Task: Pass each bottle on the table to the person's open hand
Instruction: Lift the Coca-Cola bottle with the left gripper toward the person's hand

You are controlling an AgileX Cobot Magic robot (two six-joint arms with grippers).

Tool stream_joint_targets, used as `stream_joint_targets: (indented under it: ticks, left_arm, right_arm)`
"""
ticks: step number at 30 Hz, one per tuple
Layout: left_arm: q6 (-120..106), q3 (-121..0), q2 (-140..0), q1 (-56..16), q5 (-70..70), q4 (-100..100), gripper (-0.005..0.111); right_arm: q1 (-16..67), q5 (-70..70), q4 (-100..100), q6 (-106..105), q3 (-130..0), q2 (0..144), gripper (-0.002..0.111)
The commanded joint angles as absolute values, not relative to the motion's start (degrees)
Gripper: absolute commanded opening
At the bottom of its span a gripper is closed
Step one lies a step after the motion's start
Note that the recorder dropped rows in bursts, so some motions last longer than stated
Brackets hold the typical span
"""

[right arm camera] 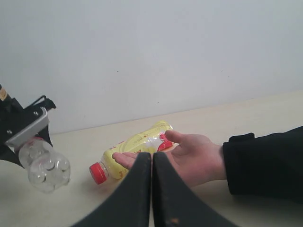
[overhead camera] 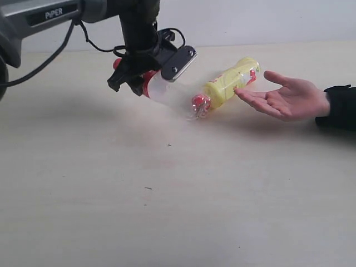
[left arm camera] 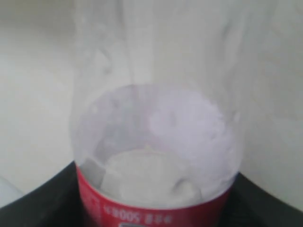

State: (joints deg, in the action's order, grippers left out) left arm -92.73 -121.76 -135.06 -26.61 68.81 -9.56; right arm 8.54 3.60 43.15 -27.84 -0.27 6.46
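Observation:
My left gripper (overhead camera: 143,75) is shut on the clear bottle (overhead camera: 167,92) at its red label (left arm camera: 151,212) and holds it tilted above the table (overhead camera: 167,211). In the left wrist view the bottle (left arm camera: 156,132) fills the frame, with dark fingers (left arm camera: 42,203) on both sides of it. The yellow bottle (overhead camera: 228,86) with a red cap (overhead camera: 200,103) lies on its side, its base by the fingertips of the person's open hand (overhead camera: 289,97). My right gripper (right arm camera: 151,158) is shut and empty, facing the hand (right arm camera: 194,156) and yellow bottle (right arm camera: 137,146). The white-green and fruit-picture bottles are out of view.
A black sleeve (overhead camera: 339,108) rests on the table at the right edge. A pale wall (right arm camera: 151,56) stands behind the table. The left arm's body and cable (overhead camera: 50,16) hang over the far left corner.

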Motion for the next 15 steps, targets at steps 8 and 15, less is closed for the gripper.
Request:
stream_joint_targets:
  ticks: [8,15]
  left_arm:
    - [-73.2,-121.9,-123.1,-26.9,70.0,-9.9,0.000]
    - [-52.8,-121.9,-116.3,-26.9,70.0,-8.7,0.000]
  right_arm:
    - [8.3,3.2,43.0,-27.9,0.0,6.0,0.001]
    - [8.3,3.2,43.0,-28.0,0.0,6.0,0.001]
